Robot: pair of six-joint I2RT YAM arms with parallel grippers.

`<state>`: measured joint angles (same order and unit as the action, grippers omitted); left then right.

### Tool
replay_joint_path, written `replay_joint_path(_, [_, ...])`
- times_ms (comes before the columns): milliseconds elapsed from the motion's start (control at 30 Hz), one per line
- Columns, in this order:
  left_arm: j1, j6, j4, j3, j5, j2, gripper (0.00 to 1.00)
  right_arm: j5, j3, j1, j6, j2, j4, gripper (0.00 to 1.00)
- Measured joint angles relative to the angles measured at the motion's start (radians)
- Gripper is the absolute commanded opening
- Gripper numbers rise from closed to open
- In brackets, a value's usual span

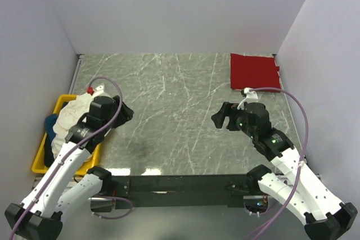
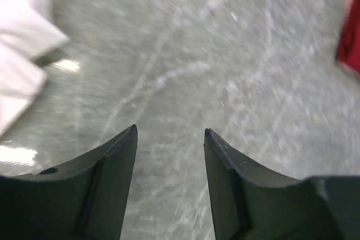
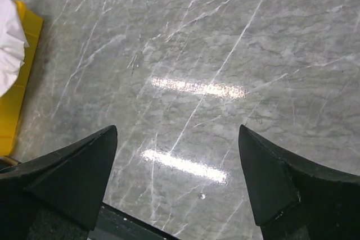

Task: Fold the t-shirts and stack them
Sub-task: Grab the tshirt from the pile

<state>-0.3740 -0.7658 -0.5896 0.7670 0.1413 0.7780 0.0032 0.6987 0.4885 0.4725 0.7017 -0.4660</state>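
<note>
Your left pincer (image 2: 170,133) has its jaws apart with nothing between them, only bare marble below; its wrist view is blurred, with white cloth at the upper left of the frame and a sliver of red at the right edge. Your right pincer (image 3: 177,130) stands wide and just as empty, hanging over the worktop (image 1: 169,99) at the right of centre in the top view. Outward from the left pincer, just beside it on the left of the top view, sits the yellow tray (image 1: 39,158) with the cream-white t-shirt (image 1: 76,113) heaped on top and the dark blue t-shirt (image 1: 50,125) showing beneath it at the tray's left side. The red t-shirt (image 1: 254,71) lies as a flat square in the upper right corner of the worktop, close to the right pincer but well apart from the left arm. I judge that the red one is done and you are at the point of fetching the next shirt. For that, bring the left pincer over the heap, come down on the cream cloth and pinch only its top layer, so the blue one is not dragged along. Then lift it clear of the tray rim and lay it on the open middle of the worktop, where both pincers can spread it.
</note>
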Motion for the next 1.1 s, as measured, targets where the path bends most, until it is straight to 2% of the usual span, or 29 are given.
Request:
replay_joint_path(133, [0.056, -0.050, -0.090, 0.114, 0.149, 0.082, 0.62, -0.024, -0.003, 0.000, -0.001, -0.004, 0.001, 0.94])
replay_joint_path(267, [0.209, -0.087, -0.145, 0.183, 0.282, 0.179, 0.68, -0.052, -0.006, 0.000, -0.003, -0.009, 0.002, 0.94])
replay_joint_path(333, [0.285, -0.094, -0.154, 0.187, 0.325, 0.225, 0.68, -0.064, -0.006, 0.000, -0.003, -0.010, 0.002, 0.94])
replay_joint_path(467, [0.420, -0.093, -0.151, 0.186, 0.348, 0.335, 0.69, -0.084, -0.006, 0.000, -0.003, -0.015, 0.002, 0.94])
replay_joint_path(633, [0.483, -0.093, -0.112, 0.175, 0.346, 0.457, 0.68, -0.098, -0.017, 0.000, -0.006, -0.034, 0.005, 0.94])
replay_joint_path(800, [0.573, -0.087, -0.045, 0.158, 0.242, 0.560, 0.64, -0.102, -0.019, 0.000, -0.006, -0.039, 0.007, 0.94])
replay_joint_path(900, [0.615, -0.078, -0.012, 0.147, 0.175, 0.593, 0.51, -0.103, -0.019, 0.000, -0.007, -0.039, 0.008, 0.94])
replay_joint_path(933, [0.620, -0.073, -0.002, 0.147, 0.158, 0.602, 0.39, -0.104, -0.019, 0.000, -0.008, -0.039, 0.008, 0.94])
replay_joint_path(1100, [0.623, -0.055, 0.023, 0.147, 0.109, 0.624, 0.04, -0.111, -0.019, 0.000, -0.010, -0.043, 0.008, 0.94])
